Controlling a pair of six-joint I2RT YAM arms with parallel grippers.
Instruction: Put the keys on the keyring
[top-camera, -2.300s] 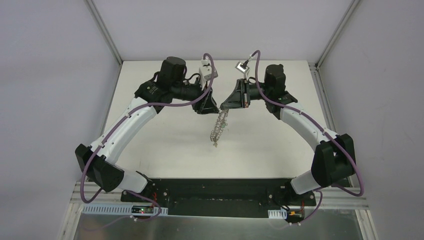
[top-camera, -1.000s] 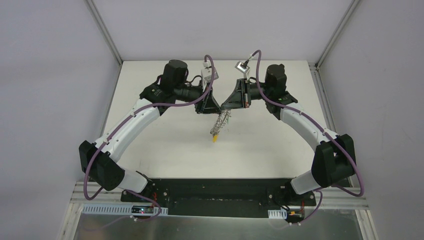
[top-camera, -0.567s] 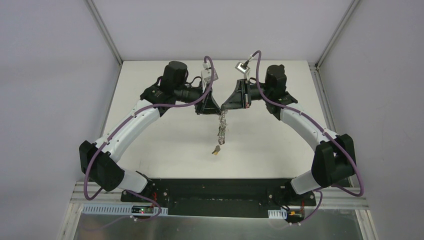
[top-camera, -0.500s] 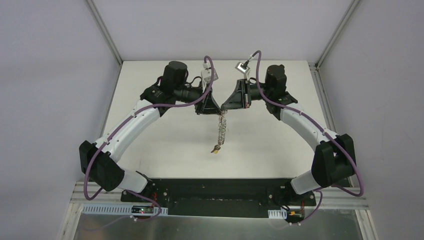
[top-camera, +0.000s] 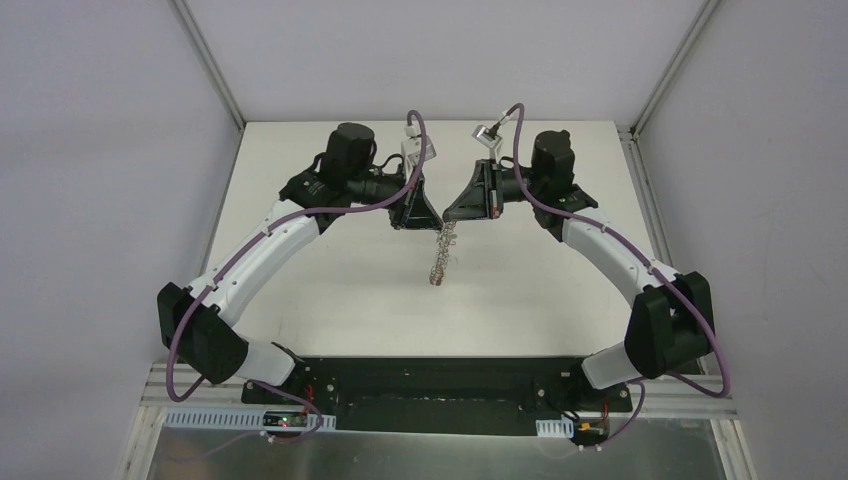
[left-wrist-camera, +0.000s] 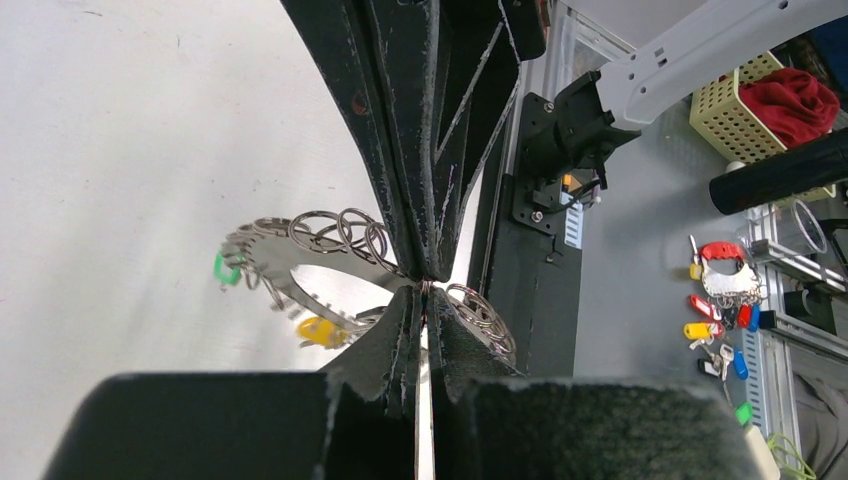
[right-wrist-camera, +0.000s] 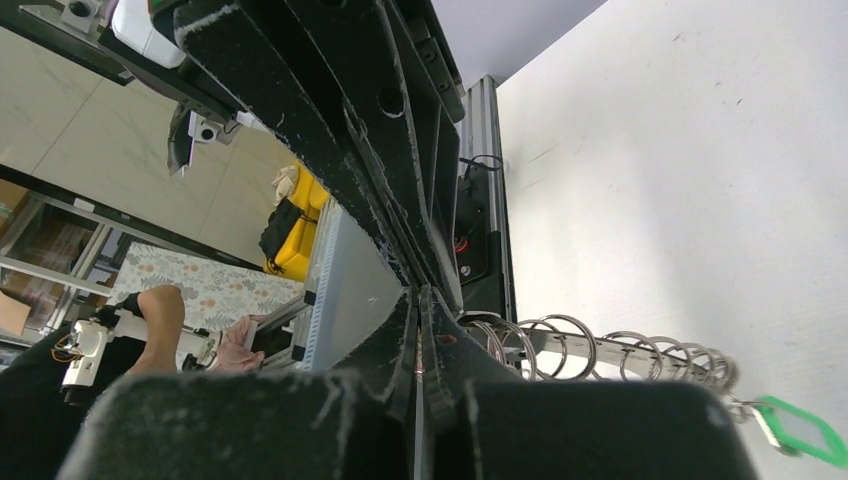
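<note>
Seen from above, the two arms reached in from 9 and 3 o'clock and met tip to tip over the table (top-camera: 330, 280), a little toward 12 o'clock from its middle. The left fingers (top-camera: 427, 220) were pressed fully together, and so were the right fingers (top-camera: 451, 214). The two pairs of tips met nose to nose. The keyring (top-camera: 439, 262) hung from that meeting point as a slack, chain-like strand trailing toward 6 o'clock.

In the left wrist view the left fingers (left-wrist-camera: 411, 315) rose from 6 o'clock and the right fingers (left-wrist-camera: 418, 235) came down from 12 o'clock. A thin wire loop of the keyring (left-wrist-camera: 300, 262) was nipped right where they met. Both pairs had hold of the keyring there, though which small ring each one pinched was too fine to tell. The grey band curved away toward 9 o'clock, fringed with wire rings, and more rings showed just at 3 o'clock of the tips. A green key (left-wrist-camera: 228, 268) sat at the far end of the band and a yellow key (left-wrist-camera: 320, 331) hung lower, toward 7 o'clock. Only their plastic heads were plain.

In the right wrist view the ringed band ran toward 3 o'clock from the tips, and the green key (right-wrist-camera: 795, 428) dangled at its end.
</note>
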